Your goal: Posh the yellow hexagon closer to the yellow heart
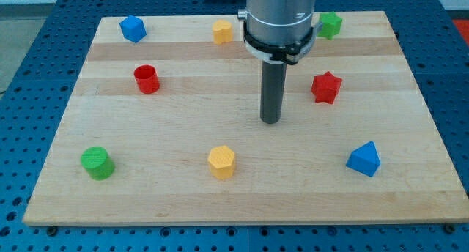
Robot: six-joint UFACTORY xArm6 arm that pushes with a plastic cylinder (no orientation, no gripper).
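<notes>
The yellow hexagon sits on the wooden board near the view's bottom, about mid-width. The yellow heart sits near the view's top edge of the board, almost straight above the hexagon. My tip rests on the board between them, up and to the right of the hexagon, with a gap to it. The rod rises from the tip to the arm's grey and black body, which stands just right of the heart.
A red cylinder at upper left, a blue block at top left, a green cylinder at lower left. A red star right of my tip, a green block at top right, a blue triangular block at lower right.
</notes>
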